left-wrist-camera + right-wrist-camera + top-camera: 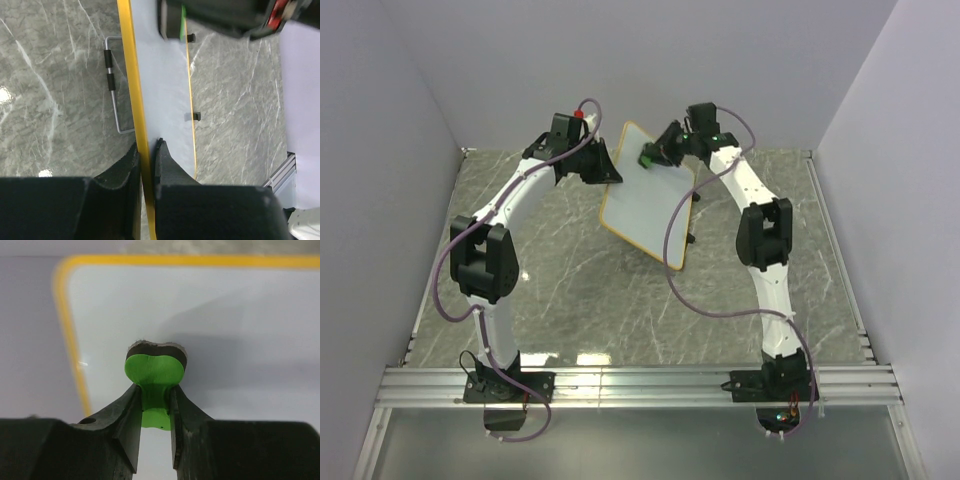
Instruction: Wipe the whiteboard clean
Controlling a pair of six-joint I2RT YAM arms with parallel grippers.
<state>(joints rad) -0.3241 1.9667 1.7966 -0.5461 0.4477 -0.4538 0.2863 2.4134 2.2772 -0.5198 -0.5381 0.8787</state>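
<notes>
The whiteboard (645,200) is white with a yellow-orange rim and stands tilted up off the table. No writing shows on it. My left gripper (607,172) is shut on the board's left rim; in the left wrist view the fingers (167,165) pinch the yellow edge (134,75). My right gripper (653,152) is shut on the green eraser (155,372) and presses its dark felt face against the board's white face (240,330) near the upper left corner. The eraser also shows in the top view (647,158) and in the left wrist view (182,22).
A grey wire stand with black grips (112,90) is fixed to the back of the board. Small black clips (196,116) sit on the board's right edge. Grey walls enclose the table on three sides. A metal rail (640,385) runs along the near edge.
</notes>
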